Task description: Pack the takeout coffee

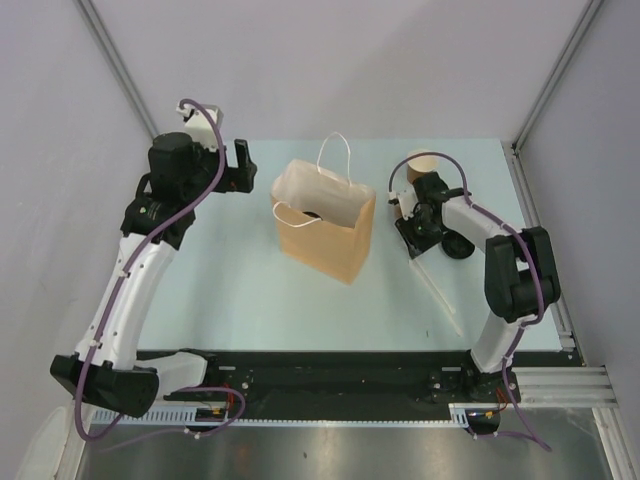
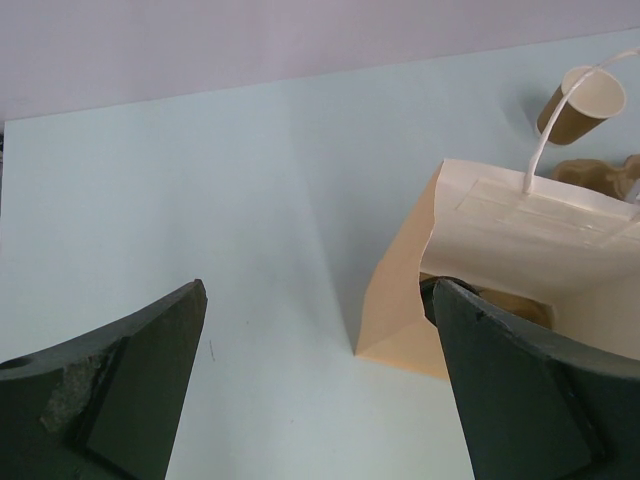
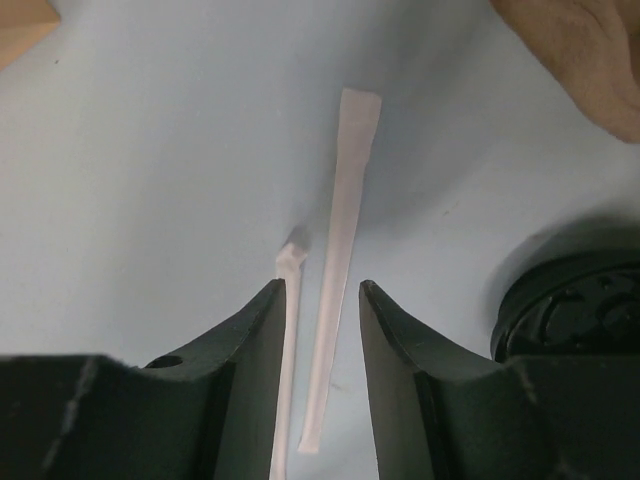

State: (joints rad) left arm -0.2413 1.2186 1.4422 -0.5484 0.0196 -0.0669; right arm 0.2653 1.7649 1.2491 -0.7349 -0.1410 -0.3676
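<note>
Brown paper cup point(image 1: 420, 164), the only one in plain view, is standing open and lidless on the table point(image 1: 220, 290), right of the bag point(image 1: 322, 228) toward the far edge. One black lid point(image 1: 457, 246) is lying flat further right of the bag, apart from the cup. Something dark is showing inside the bag's mouth; I cannot tell what. Two thin white wrapped sticks point(image 3: 345, 180) are lying right of the bag, nearer the arms. The right gripper point(image 3: 320, 290) is hovering over them, fingers slightly parted, pinching nothing. The left gripper point(image 2: 318, 290) is hanging left of the bag, fingers spread wide.
</note>
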